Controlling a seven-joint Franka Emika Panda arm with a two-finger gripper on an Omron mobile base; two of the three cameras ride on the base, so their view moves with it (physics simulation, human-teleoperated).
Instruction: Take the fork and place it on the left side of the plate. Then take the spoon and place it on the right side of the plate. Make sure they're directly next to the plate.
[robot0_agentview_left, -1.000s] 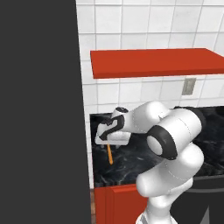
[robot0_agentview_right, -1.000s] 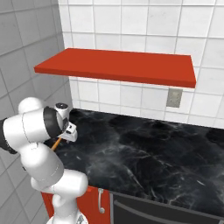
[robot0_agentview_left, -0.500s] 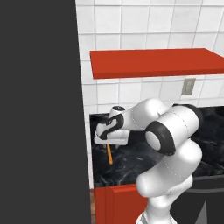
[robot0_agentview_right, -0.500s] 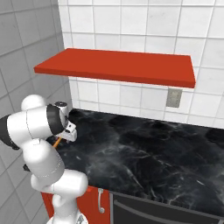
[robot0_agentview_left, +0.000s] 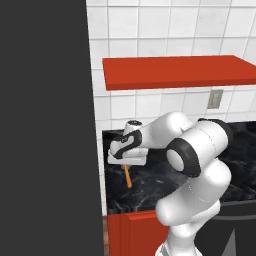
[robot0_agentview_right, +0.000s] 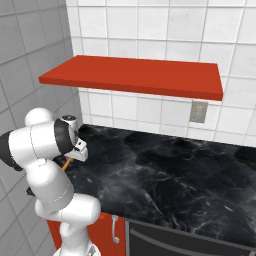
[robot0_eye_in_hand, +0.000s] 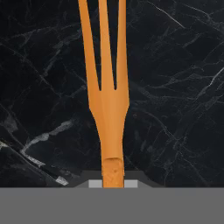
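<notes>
Hand view: the gripper (robot0_eye_in_hand: 113, 183) stands with its jaws drawn together on the handle of the fork (robot0_eye_in_hand: 105, 87). The bright-orange handle runs up from between the two dark tips, widens at the neck and divides into three tines that point away from the camera, over the black marble counter (robot0_eye_in_hand: 175, 109) with its pale veins. Whether the tines touch the counter cannot be told.

Left base view: the white arm (robot0_agentview_left: 192, 165) rises from the lower right, bends at a large dark-ringed elbow joint and reaches left, the forearm nearly level, so that the hand lies over the left end of the counter (robot0_agentview_left: 150, 185), close to the tall dark panel (robot0_agentview_left: 47, 125) that bounds the scene on that side. The gripper (robot0_agentview_left: 126, 164) points downward; the fork (robot0_agentview_left: 128, 176) hangs below it as a thin orange stick, slightly tilted, over the counter.

Right base view: the arm (robot0_agentview_right: 45, 150) rises from the lower left and folds back on itself, the hand tucked near the grey tiled side wall (robot0_agentview_right: 30, 50). A short orange piece of the fork (robot0_agentview_right: 66, 163) shows just below the gripper (robot0_agentview_right: 75, 155), above the counter (robot0_agentview_right: 165, 175).

Beyond the arm, a red shelf (robot0_agentview_right: 135, 75) projects from the white tiled back wall (robot0_agentview_right: 150, 25), with a grey wall outlet (robot0_agentview_right: 198, 112) below its right part. Red cabinet fronts (robot0_agentview_left: 135, 232) lie under the counter edge.
</notes>
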